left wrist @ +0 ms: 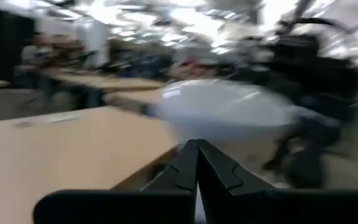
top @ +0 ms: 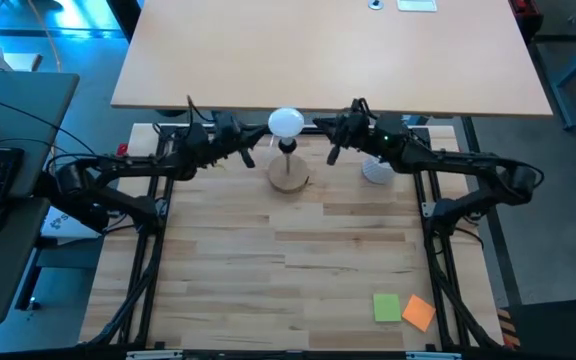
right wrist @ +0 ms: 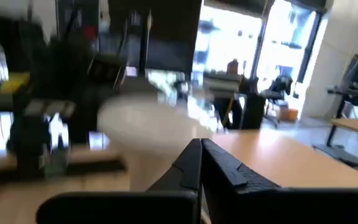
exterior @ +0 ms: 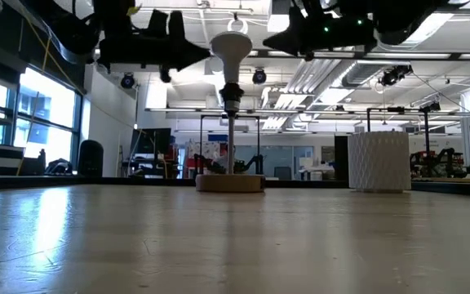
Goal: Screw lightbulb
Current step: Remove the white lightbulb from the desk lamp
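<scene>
The white frosted lightbulb [top: 286, 123] stands upright, globe up, with its narrow base in the black socket [exterior: 231, 100] on the thin stem of the round wooden stand [top: 288, 178], near the table's far edge. In the low view the lightbulb [exterior: 228, 47] is high above the stand's base [exterior: 229, 182]. My left gripper [top: 247, 155] is shut just left of the bulb, at globe height [exterior: 205, 55]. My right gripper [top: 333, 152] is shut just right of it [exterior: 271, 45]. Each wrist view shows shut fingers with the bulb [left wrist: 229, 115] [right wrist: 148, 124] close ahead. I see no touch.
A white ribbed cup [top: 376, 168] stands right of the stand, under my right arm; it also shows in the low view [exterior: 379, 161]. A green note [top: 386, 307] and an orange note [top: 419, 312] lie near the front right. A large tan board [top: 328, 50] lies beyond the far edge.
</scene>
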